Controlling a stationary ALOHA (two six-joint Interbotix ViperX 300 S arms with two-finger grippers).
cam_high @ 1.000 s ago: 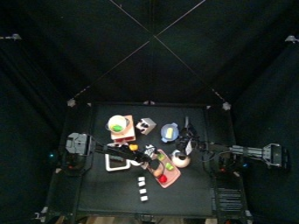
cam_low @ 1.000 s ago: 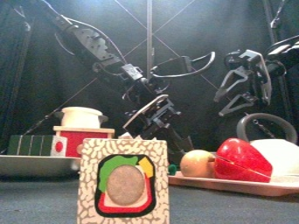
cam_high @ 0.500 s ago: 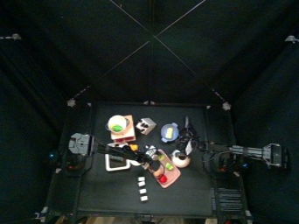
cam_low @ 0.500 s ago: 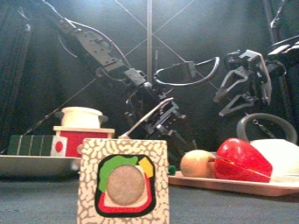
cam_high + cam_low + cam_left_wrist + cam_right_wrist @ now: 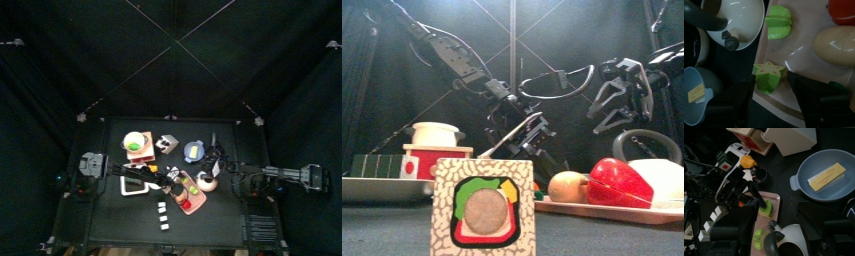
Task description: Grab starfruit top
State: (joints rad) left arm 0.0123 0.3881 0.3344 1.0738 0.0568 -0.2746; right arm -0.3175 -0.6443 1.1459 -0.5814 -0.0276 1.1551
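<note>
The starfruit top [image 5: 769, 76], a green piece with a star-shaped cut face, lies on the pink tray [image 5: 804, 107] near its edge. A second green starfruit piece [image 5: 779, 22] lies further along the tray. My left gripper [image 5: 777, 95] hovers over the tray, open, one jaw on either side of the starfruit top, touching nothing. In the front view the left gripper [image 5: 529, 135] hangs behind the printed box. The right wrist view shows the left gripper [image 5: 751, 195] above the tray's green pieces [image 5: 765, 208]. My right gripper [image 5: 620, 100] hangs open, high at the right, holding nothing.
On the tray also sit a beige egg [image 5: 841, 45] and a red pepper [image 5: 616, 180]. A white kettle with a dark grey handle and a blue bowl [image 5: 824, 175] holding a yellow slice stand beside the tray. A box printed with a sandwich [image 5: 482, 205] stands in front.
My left gripper has eased slightly down and to the right over the tray, jaws still open. The right arm has not moved.
</note>
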